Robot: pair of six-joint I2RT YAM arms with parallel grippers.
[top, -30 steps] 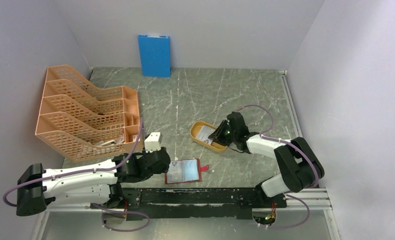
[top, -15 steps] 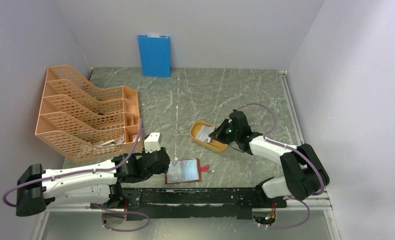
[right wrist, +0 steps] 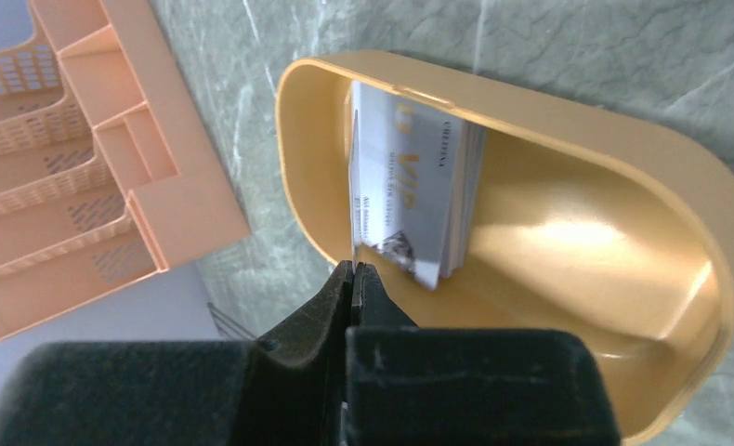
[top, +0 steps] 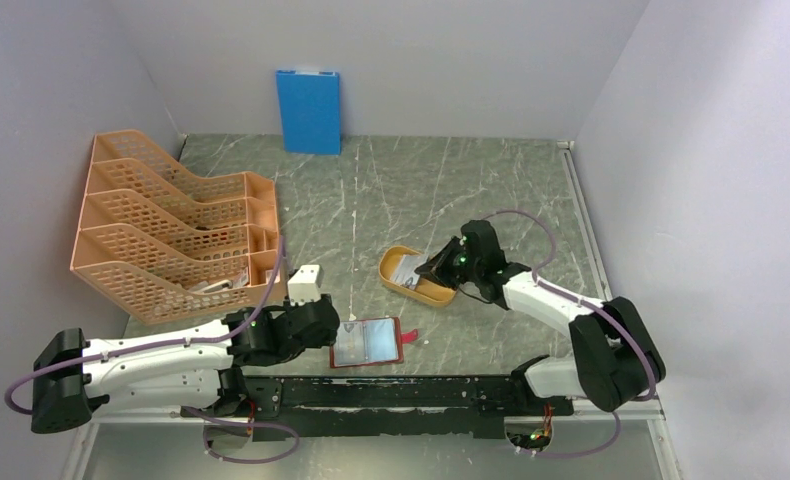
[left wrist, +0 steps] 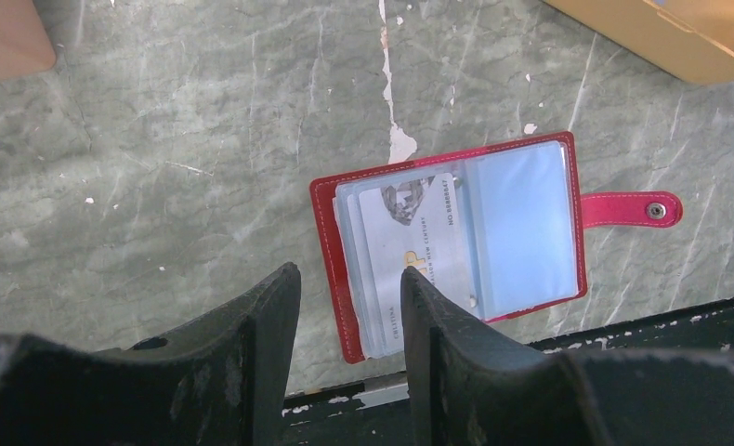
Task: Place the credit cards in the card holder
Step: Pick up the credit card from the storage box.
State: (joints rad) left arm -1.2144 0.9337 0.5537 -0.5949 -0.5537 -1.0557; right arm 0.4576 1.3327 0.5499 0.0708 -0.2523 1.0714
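The dark-red card holder (top: pixel 368 342) lies open on the table near the front edge, with a card in its clear pockets (left wrist: pixel 410 242). My left gripper (top: pixel 323 328) is open and hovers over the holder's left edge (left wrist: pixel 349 271), holding nothing. A stack of pale credit cards (right wrist: pixel 414 177) leans inside the yellow-orange oval tray (right wrist: pixel 623 130) at the table's middle (top: pixel 389 272). My right gripper (top: pixel 436 266) is shut (right wrist: pixel 354 268) on one thin card (right wrist: pixel 352 167), seen edge-on just in front of the stack, over the tray.
An orange mesh file rack (top: pixel 171 235) stands at the left. A large blue board (top: pixel 308 110) leans on the back wall. A small white block (top: pixel 305 281) sits on my left gripper. A black rail (top: pixel 411 392) runs along the near edge.
My right arm's elbow has swung toward the near right while its gripper stayed at the tray with the card. The left arm and the card holder have not moved.
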